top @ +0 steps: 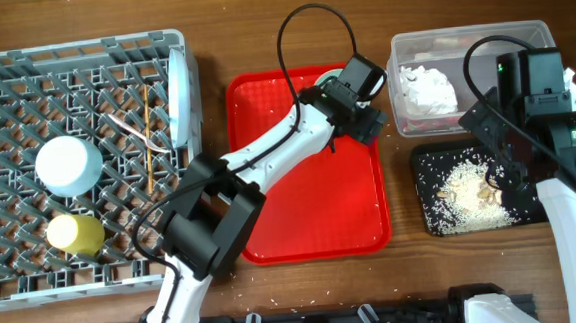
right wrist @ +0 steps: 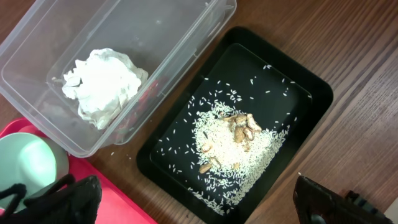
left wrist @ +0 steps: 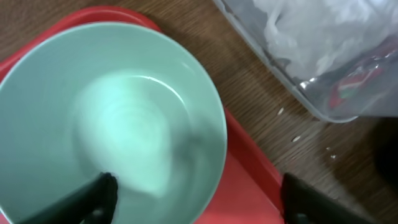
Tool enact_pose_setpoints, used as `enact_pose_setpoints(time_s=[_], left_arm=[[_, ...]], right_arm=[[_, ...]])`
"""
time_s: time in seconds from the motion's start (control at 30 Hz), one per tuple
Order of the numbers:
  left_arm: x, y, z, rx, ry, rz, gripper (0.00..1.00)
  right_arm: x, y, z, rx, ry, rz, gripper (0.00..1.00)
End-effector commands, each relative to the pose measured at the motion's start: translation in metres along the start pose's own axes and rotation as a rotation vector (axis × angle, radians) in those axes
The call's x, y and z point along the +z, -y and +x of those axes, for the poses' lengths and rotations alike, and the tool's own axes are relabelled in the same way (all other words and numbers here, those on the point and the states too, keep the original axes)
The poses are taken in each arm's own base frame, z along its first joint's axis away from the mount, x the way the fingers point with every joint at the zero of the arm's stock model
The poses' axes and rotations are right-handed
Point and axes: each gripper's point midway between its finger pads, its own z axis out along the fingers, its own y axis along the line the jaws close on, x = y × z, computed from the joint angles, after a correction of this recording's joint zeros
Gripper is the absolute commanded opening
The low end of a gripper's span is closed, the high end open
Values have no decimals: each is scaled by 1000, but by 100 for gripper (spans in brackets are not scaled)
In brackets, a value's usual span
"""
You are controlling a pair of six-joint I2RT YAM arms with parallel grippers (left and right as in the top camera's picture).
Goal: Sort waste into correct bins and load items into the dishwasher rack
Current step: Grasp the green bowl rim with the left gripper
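1. A pale blue bowl (left wrist: 112,118) sits upright and empty in the upper right corner of the red tray (top: 311,210), near the middle of the overhead frame.
2. The left hand (left wrist: 199,186) hangs over the bowl with its fingers spread. One finger (left wrist: 99,194) is over the bowl's inside and the other is outside it, with the rim between them. Whether either finger touches the bowl cannot be told.
3. Just right of the red tray, at the upper right, a clear tub (top: 466,38) holds a crumpled napkin (right wrist: 102,84) and a red-and-white wrapper (left wrist: 348,90).
4. Below the tub in the frame, a black tray (right wrist: 298,99) holds a heap of rice (right wrist: 227,152) with beige food scraps (right wrist: 242,124) on top. A few stray grains lie on the tabletop (top: 425,273).
5. The right hand (right wrist: 196,190) hangs above the black tray, spread wide with nothing in it.
6. At the left of the overhead frame, the grey rack (top: 22,78) holds several things:
   - a plate (top: 179,93) on edge at its right side
   - a second bowl (top: 68,165), upside down
   - a yellow-green cup (top: 75,235) below that bowl
   - chopsticks (top: 146,140) between the second bowl and the plate
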Motion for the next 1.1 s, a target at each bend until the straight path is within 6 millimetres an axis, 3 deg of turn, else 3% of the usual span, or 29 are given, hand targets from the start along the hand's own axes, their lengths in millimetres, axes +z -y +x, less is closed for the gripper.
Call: enact_pose_setpoints(time_s=[0.0, 0.27, 0.43, 0.5, 0.53, 0.57, 0.63, 0.77, 1.07], left_arm=[[3, -5, 14, 9, -61, -23, 61], [-7, -10, 71, 2, -298, -43, 22], [-22, -10, 108, -145, -456, -76, 7], [-28, -3, 119, -187, -511, -43, 9], [-29, 2, 121, -193, -523, -20, 21], [-30, 5, 122, -198, -530, 0, 42], [-30, 10, 122, -205, -534, 25, 56], [-27, 10, 116, -204, -509, 30, 61], [-26, 18, 118, -232, -514, 58, 60]], right_arm=[[-3, 0, -2, 15, 8, -9, 100], [-3, 0, -2, 16, 8, -9, 100], [-3, 0, -2, 16, 8, -9, 100], [-3, 0, -2, 16, 8, -9, 99], [-3, 0, -2, 16, 8, -10, 100], [-3, 0, -2, 15, 8, -9, 100], [-3, 0, -2, 16, 8, -10, 100], [-3, 0, -2, 16, 8, -9, 100], [-3, 0, -2, 15, 8, -10, 100]])
